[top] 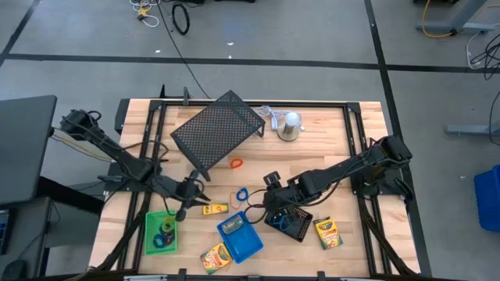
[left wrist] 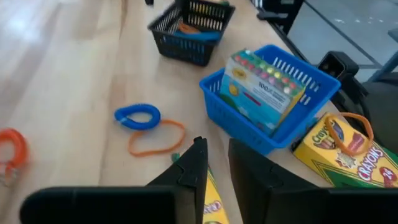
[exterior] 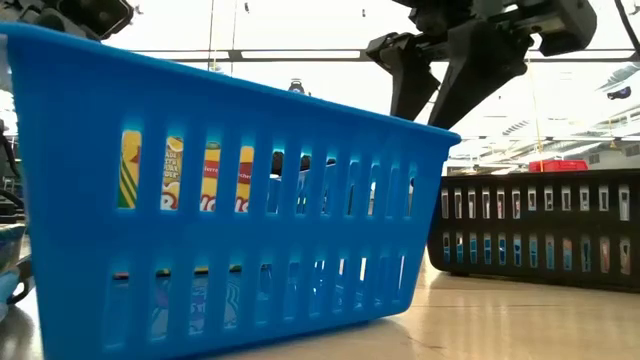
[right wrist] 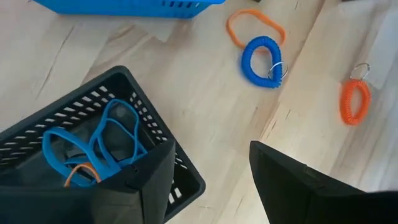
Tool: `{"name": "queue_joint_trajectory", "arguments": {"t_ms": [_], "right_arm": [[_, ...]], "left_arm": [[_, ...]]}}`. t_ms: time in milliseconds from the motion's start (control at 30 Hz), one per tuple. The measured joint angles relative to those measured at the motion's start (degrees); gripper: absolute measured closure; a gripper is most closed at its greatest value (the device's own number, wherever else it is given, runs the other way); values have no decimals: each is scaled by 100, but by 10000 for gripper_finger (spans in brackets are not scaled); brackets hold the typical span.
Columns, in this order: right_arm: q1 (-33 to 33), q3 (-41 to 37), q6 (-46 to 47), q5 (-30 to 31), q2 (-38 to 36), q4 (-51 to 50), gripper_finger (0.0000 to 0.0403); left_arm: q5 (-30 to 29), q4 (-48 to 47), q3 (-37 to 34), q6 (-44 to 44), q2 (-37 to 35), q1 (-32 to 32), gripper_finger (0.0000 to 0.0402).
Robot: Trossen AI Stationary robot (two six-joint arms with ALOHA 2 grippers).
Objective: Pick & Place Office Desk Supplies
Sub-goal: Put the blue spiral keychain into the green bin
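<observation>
Tabletop (top: 328, 136) cluttered — mesh rack (top: 217, 129) (large), silver dome (top: 290, 125) behind.

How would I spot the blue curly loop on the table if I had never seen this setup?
Start at the big black mesh rack at the back of the wooden table, then come forward to the bare wood between the two arms, just behind the blue basket. The blue curly loop lies there on the wood beside a thin orange band; it is a thick springy coil, unlike that flat band.
</observation>
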Motion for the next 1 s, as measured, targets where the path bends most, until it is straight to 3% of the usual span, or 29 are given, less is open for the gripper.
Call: {"name": "queue_joint_trajectory", "arguments": {"t_ms": [233,433,667,1000], "right_arm": [[-303,0,-162,222,0,354,187],[-944,-1,-468,-689,31,856,187],[-1352,-2,-985,-1616,377,1501,187],[-1499,-8,-1684,-1750,1036,1752,187]], "left_arm": [[-286,-185,484,-212,959,-41,299],[-469,-1022,940,-417,1542,-1,284],[-734,-1737,1150,-834,1643,-12,271],[-715,-2031,1150,-1069,1643,-7,254]]}}
